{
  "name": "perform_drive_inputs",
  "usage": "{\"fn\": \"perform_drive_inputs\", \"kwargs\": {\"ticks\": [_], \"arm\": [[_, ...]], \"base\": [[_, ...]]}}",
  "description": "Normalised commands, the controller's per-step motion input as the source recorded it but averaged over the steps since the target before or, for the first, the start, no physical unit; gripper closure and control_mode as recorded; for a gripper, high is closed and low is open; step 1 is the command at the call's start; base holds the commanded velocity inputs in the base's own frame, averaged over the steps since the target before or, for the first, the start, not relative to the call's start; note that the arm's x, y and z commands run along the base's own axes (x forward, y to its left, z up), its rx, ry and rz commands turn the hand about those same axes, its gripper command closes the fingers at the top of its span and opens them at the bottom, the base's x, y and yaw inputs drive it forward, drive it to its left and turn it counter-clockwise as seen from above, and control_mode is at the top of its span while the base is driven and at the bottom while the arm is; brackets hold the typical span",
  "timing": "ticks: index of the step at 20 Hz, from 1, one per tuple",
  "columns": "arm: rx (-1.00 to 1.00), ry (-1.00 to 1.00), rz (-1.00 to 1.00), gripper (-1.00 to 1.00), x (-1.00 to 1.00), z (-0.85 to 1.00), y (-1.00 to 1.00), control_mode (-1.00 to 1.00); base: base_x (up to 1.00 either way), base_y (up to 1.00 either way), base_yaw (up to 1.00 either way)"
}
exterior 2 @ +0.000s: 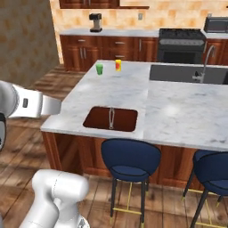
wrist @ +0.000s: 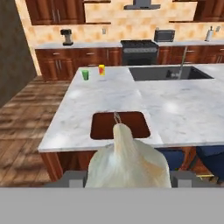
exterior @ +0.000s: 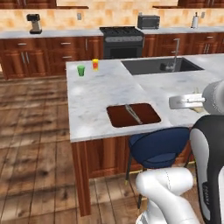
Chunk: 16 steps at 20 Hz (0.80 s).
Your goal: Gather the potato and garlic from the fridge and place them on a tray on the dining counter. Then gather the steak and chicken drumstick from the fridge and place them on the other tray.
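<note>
Early in the task: garlic [wrist: 127, 164] pinched in the gripper [wrist: 127, 177], at 6 o'clock from the red-brown tray [wrist: 100, 127] on the dining counter [wrist: 183, 109] (potato nowhere visible). Still to do: garlic placement, both meats.

The long island surface [exterior: 100, 94] in front of me has a white-grey marble top on a red-brown wood base. A dark red-brown tray [exterior: 133, 114] lies flat on it near the front edge, with a slim utensil [exterior: 133, 113] resting inside; I cannot tell what kind. Toward the far left corner a green cup [exterior: 81, 70] and a yellow cup with a red band [exterior: 95, 64] stand upright, just beside each other but apart. A dark sink [exterior: 161, 66] is set into the far part of the top, with a faucet [exterior: 175, 52] at its edge.
</note>
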Motion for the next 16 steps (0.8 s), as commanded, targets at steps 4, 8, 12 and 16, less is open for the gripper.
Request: {"fn": "perform_drive_inputs", "kwargs": {"ticks": [4, 8, 12, 16], "arm": [[0.00, 0.32, -0.15, 1.00, 0.57, -0.59, 0.29, -1.00], [0.00, 0.42, -0.17, 1.00, 0.89, -0.65, 0.10, -1.00], [0.04, 0.30, -0.10, 1.00, 1.00, -0.42, -0.02, -1.00], [0.05, 0.09, -0.01, 1.00, 1.00, -0.36, -0.35, -1.00]], "base": [[0.14, 0.14, -0.05], [0.00, 0.00, 0.00], [0.00, 0.00, 0.00], [0.00, 0.00, 0.00]]}}
